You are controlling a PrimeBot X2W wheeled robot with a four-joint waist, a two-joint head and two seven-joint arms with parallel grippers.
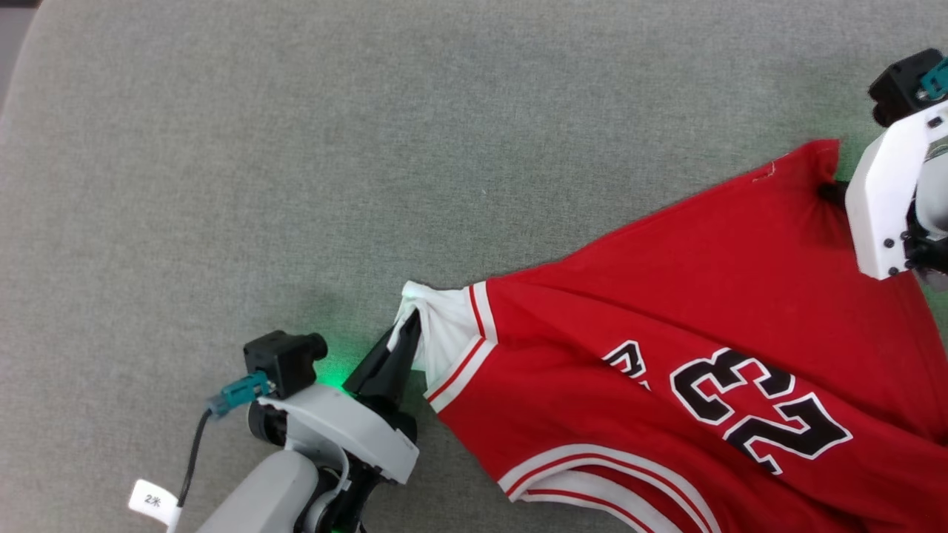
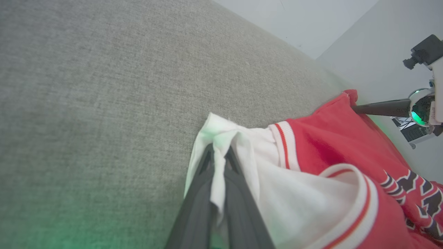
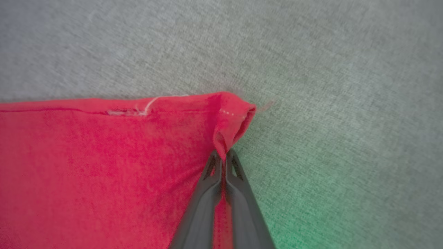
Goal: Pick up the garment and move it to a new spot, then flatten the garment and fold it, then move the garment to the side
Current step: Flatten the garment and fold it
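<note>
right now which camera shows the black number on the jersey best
Head view: the black number on the garment shows whole, upside down. Left wrist view catches cropped black-and-white print at its right edge; right wrist view shows plain red cloth.

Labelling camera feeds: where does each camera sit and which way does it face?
Head view: on the head, facing down at garment on grey surface; left end effector lower left.
Left wrist view: left wrist, along its fingers pinching the white sleeve.
Right wrist view: right wrist, along right end effector pinching a red corner.
Shared: head and left wrist views show the sleeve grip.
</note>
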